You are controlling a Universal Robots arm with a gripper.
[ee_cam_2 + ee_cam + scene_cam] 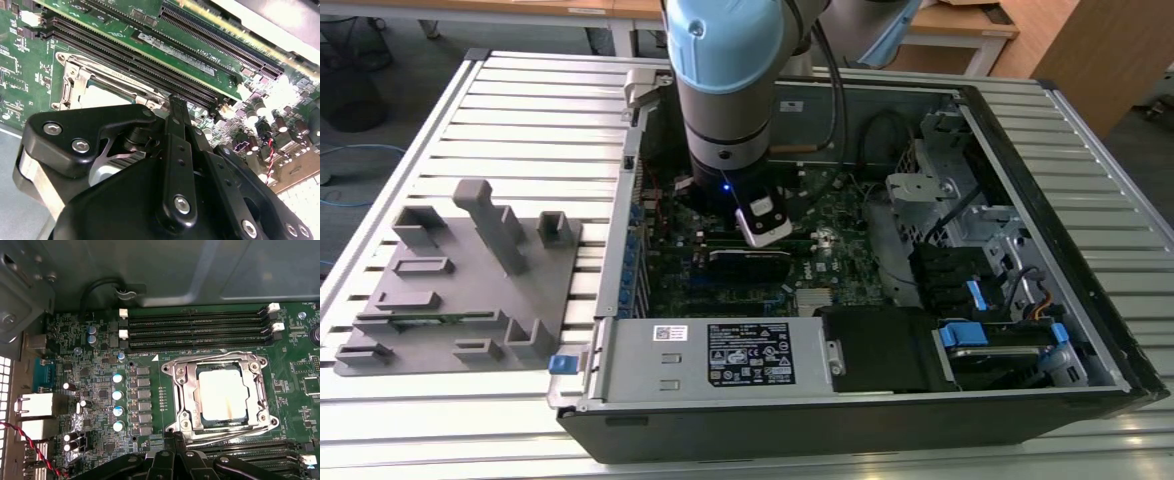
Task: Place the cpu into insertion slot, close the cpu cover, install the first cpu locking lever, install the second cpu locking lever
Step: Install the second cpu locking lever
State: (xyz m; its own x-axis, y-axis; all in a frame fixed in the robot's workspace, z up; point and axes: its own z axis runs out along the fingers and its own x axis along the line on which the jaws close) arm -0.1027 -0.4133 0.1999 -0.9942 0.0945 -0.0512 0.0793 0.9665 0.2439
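The cpu [222, 394], a pale square metal top, lies inside the insertion slot [176, 390] on the green board. The silvery cpu cover [186, 385] lies flat over it, its window framing the chip. Thin wire levers run along two opposite sides of the frame, one [227, 436] close to my fingertips. My gripper [173, 438] hovers just beside that edge of the socket, shut with nothing in it. In the second wrist view its black fingers [176, 130] stand over the socket's metal frame [75, 82]. In the exterior view my arm [727, 110] reaches down into the open computer case.
Long black memory slots [195, 330] flank the socket on both sides. Capacitors [118, 395] and rear ports [37, 407] sit on the board. The case holds a labelled power supply [754, 355] and drive bays [987, 300]. A grey fixture plate [460, 290] lies outside the case.
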